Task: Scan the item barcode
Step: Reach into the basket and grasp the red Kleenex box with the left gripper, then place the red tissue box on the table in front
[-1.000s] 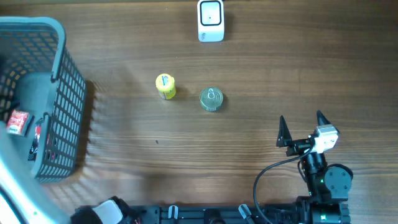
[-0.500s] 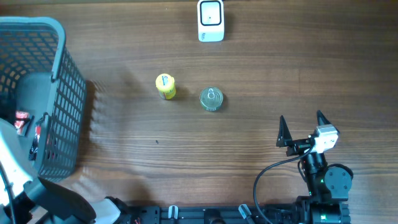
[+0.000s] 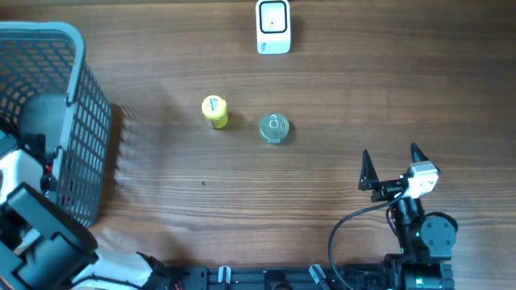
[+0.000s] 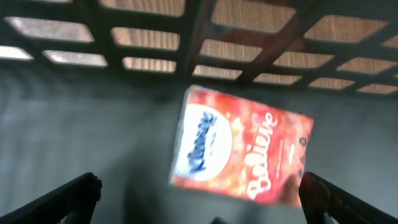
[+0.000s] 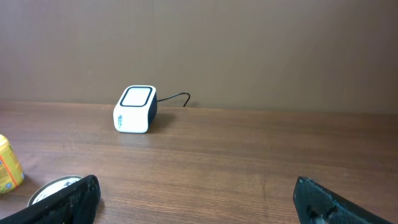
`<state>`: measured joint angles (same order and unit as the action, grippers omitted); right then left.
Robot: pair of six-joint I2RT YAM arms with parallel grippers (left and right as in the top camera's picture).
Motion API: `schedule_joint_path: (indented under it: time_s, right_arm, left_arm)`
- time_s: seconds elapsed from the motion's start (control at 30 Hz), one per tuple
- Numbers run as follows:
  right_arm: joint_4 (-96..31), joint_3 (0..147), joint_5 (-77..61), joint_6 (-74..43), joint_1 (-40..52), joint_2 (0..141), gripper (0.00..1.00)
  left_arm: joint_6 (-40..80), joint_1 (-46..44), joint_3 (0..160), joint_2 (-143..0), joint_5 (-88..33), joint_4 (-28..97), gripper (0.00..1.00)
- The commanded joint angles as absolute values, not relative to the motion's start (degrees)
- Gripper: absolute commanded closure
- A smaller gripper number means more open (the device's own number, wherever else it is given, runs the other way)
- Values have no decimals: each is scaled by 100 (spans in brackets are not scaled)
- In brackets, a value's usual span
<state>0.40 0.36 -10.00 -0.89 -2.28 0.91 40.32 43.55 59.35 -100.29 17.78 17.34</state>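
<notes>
Basket floor (image 4: 74, 143): red packet (image 4: 242, 149), seemingly untouched, ahead of released left end effector (image 4: 199, 185).

Matt wood-grain table (image 3: 363, 89), grey plastic mesh basket (image 3: 89, 145), glossy red packet (image 4: 242, 149)

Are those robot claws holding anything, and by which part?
Nothing is held. The left end effector is open, facing a red packet in the basket; the right end effector is open over the table.

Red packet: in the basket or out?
In. The left wrist view shows the red packet lying inside the basket, its lattice wall behind.
</notes>
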Motion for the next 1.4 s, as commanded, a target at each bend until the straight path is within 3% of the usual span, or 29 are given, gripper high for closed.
schedule_joint_path:
  time_s: [0.0, 0.33, 0.43, 0.6, 0.93, 1.37]
  right_arm:
    - [62, 30, -943, -165, -200, 64, 0]
    - [60, 30, -943, -163, -200, 64, 0]
    - [62, 30, -943, -163, -200, 64, 0]
    - [62, 30, -943, -163, -200, 64, 0]
    - [62, 30, -943, -163, -200, 64, 0]
    - [62, 30, -943, -163, -200, 64, 0]
  left_arm:
    - [3944, 4335, 5902, -10259, 1918, 1389, 0]
    - [3946, 4335, 5902, -10895, 1916, 919, 3]
    - [3946, 4335, 5902, -10980, 1916, 917, 15]
    - [3946, 4335, 5905, -10980, 1894, 967, 45]
    - [4117, 4335, 5916, -10427, 829, 1411, 43]
    - [4117, 4335, 5920, -6938, -416, 1551, 33]
